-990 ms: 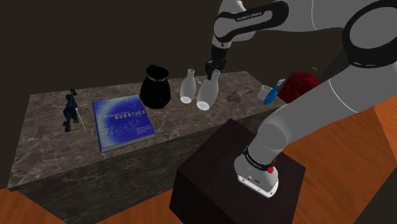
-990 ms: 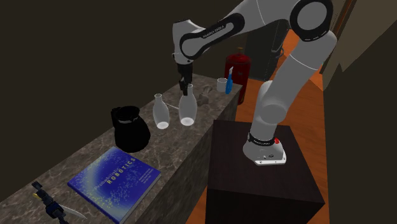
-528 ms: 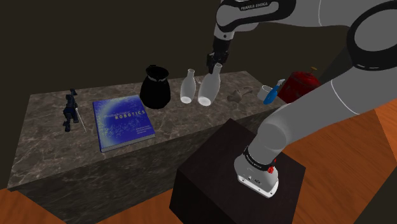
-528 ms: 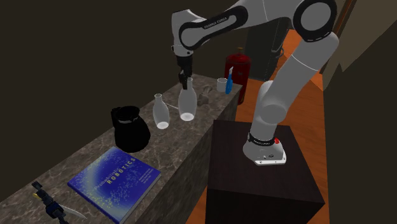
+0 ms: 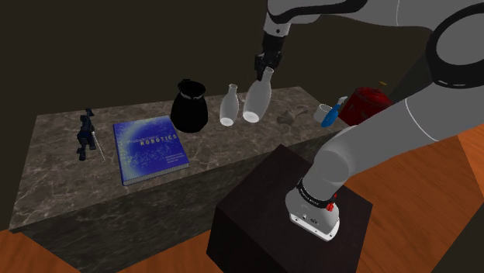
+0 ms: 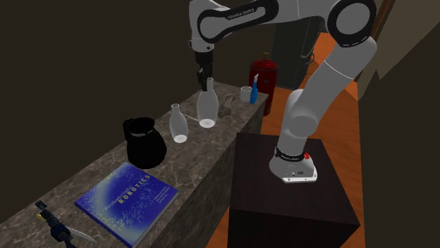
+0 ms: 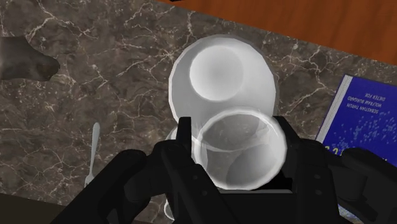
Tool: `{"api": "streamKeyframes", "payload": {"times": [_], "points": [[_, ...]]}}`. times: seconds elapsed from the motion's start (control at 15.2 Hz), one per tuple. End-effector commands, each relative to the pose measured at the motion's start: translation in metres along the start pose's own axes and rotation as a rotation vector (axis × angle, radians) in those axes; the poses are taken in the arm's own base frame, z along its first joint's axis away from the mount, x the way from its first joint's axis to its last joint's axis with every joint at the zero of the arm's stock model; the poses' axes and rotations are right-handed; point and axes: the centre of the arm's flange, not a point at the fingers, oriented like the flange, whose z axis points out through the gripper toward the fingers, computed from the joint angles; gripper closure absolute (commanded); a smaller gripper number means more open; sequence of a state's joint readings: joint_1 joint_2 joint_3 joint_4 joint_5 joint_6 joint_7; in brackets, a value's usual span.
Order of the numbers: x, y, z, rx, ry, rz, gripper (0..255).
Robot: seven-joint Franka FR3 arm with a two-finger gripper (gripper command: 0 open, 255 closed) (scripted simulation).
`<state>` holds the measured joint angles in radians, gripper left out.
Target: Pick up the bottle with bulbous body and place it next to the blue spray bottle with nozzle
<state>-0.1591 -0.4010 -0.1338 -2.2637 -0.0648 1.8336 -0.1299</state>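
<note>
A long dark marble counter (image 5: 62, 167) carries everything. The white arm (image 5: 403, 108) rises from a dark box stand (image 5: 256, 217) and reaches over the counter; the small lettering on its upper link reads FRANKA EMIKA. A blue book (image 5: 149, 148) lies flat, with the word ROBOTICS on the cover; its smaller lines cannot be read. Beside it stands a black pitcher (image 5: 188, 106). Its mouth is dark, so its content cannot be told.

At the far end of the counter there is a red vessel (image 5: 364, 103).

The bulbous bottle (image 5: 255, 101) (image 6: 206, 109) (image 7: 222, 83) is pale white, with a round wide body, a slim neck and an open mouth. It hangs tilted, with its base just above the counter. The black gripper (image 5: 265, 63) (image 6: 203, 76) (image 7: 235, 137) pinches the neck between its two fingers. A second white bottle (image 5: 228, 106) (image 6: 178, 124) of similar shape stands upright just beside it, between it and the pitcher.

The blue spray bottle (image 5: 333, 113) (image 6: 254, 88) stands well apart, near the red vessel, and a small white cup (image 5: 321, 114) (image 6: 245, 93) is just beside it.
</note>
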Motion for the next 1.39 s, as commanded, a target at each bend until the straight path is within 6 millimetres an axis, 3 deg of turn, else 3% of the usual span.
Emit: {"api": "streamKeyframes", "payload": {"times": [0.0, 1.32], "points": [[0.000, 0.001, -0.012, 0.000, 0.000, 0.000, 255], [-0.004, 0.001, -0.114, 0.000, 0.000, 0.000, 255]]}}
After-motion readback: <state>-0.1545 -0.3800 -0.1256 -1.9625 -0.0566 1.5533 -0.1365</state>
